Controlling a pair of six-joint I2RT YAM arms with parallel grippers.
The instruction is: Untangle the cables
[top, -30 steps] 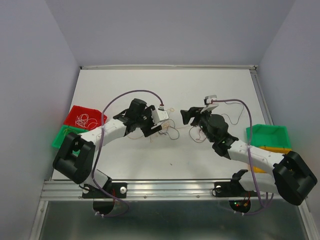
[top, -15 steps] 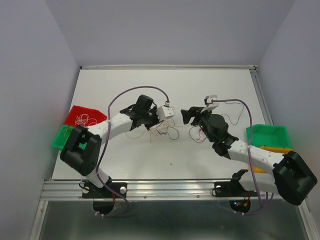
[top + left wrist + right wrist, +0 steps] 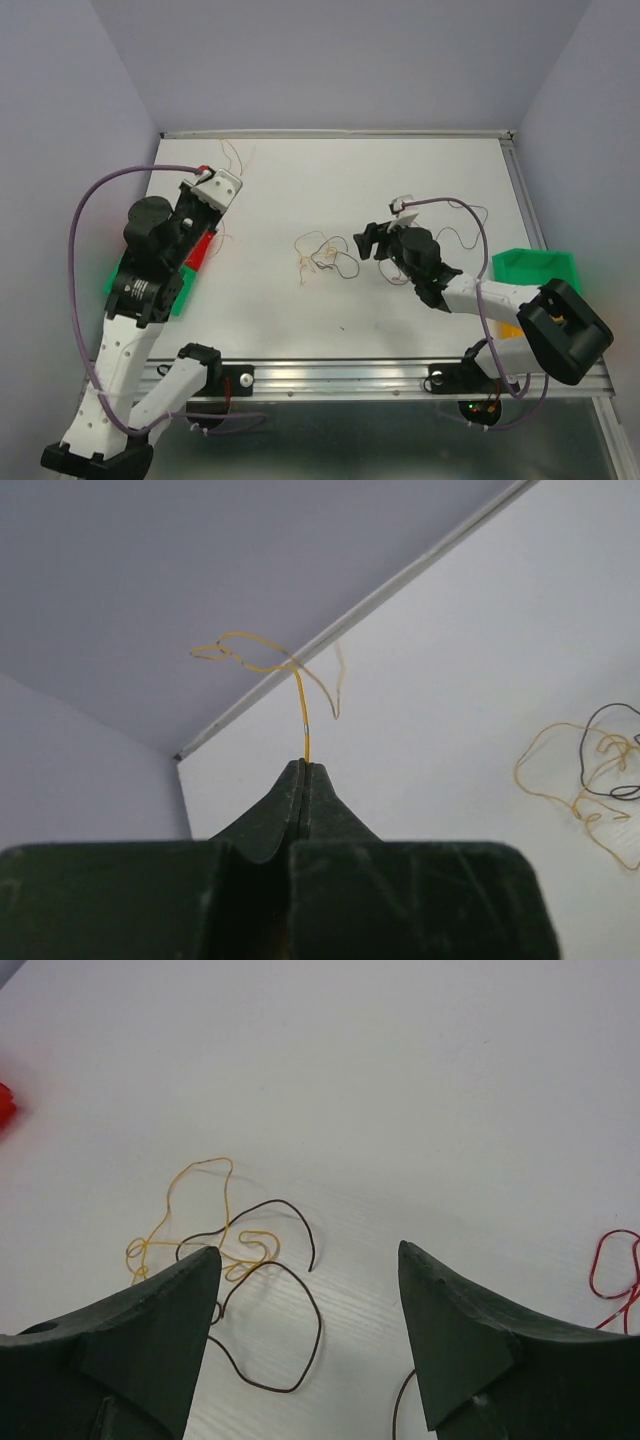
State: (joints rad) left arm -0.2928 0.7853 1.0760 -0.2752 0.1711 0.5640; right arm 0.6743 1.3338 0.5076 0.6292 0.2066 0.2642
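Observation:
A loose tangle of thin cables (image 3: 322, 256) lies at mid-table, yellow strands mixed with a dark brown one. My left gripper (image 3: 218, 184) is raised over the far left of the table. Its jaws are shut on a single yellow cable (image 3: 297, 685), which curls up from the left gripper (image 3: 303, 766) in the left wrist view. My right gripper (image 3: 366, 240) sits just right of the tangle, open and holding nothing. In the right wrist view the right gripper (image 3: 310, 1250) frames a dark brown loop (image 3: 316, 1312), with yellow strands (image 3: 208, 1166) to the left. A red cable (image 3: 614, 1268) lies at the right edge.
A red bin (image 3: 204, 246) and a green bin (image 3: 113, 279) stand at the left table edge, partly behind my left arm. Another green bin (image 3: 536, 266) sits at the right edge. A raised rail (image 3: 340, 133) borders the far side.
My left gripper closed on a yellow cable at the tangle, then swung up and far left with it. The tangle is thinner. My right gripper has shifted only slightly.

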